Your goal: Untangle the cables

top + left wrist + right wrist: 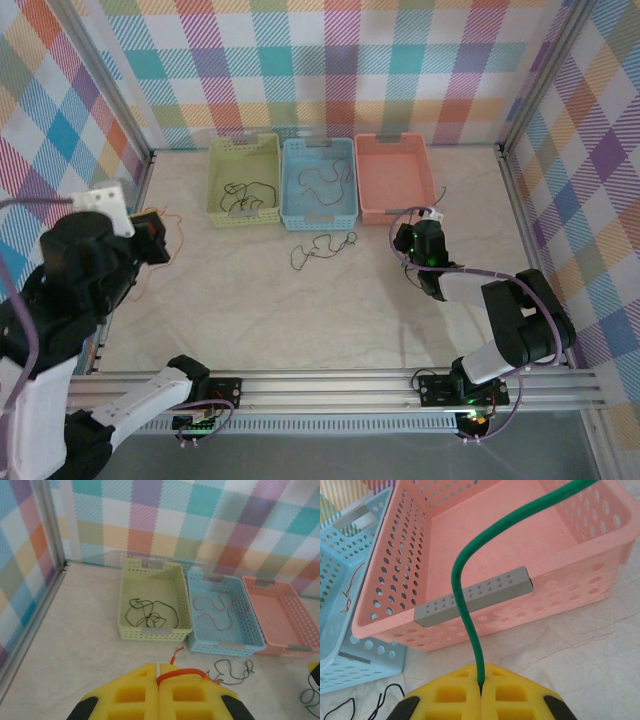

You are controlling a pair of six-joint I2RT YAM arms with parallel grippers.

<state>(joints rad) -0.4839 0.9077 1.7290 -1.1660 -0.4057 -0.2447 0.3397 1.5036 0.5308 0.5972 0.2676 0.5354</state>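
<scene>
At both wrists, left gripper (158, 674) pinches thin orange-red wire (187, 671), right gripper (481, 677) thin green wire (461, 592) (looks limp, light; grab ends)

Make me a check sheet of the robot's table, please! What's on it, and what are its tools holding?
Surface: pale marbled table, holding three baskets and a cable.
Job's things: tangled black cable in the green basket; reddish cable in the blue basket; loose black cable on the table before the blue basket; no cable lying in the pink basket.
Clutter: nothing seen.
Grippers: left tool shut on an orange cable; right tool shut on a green cable.
Cables: thick purple-grey arm cable loops beside the right tool.
Surroundings: checked walls; metal rail at the near edge.
</scene>
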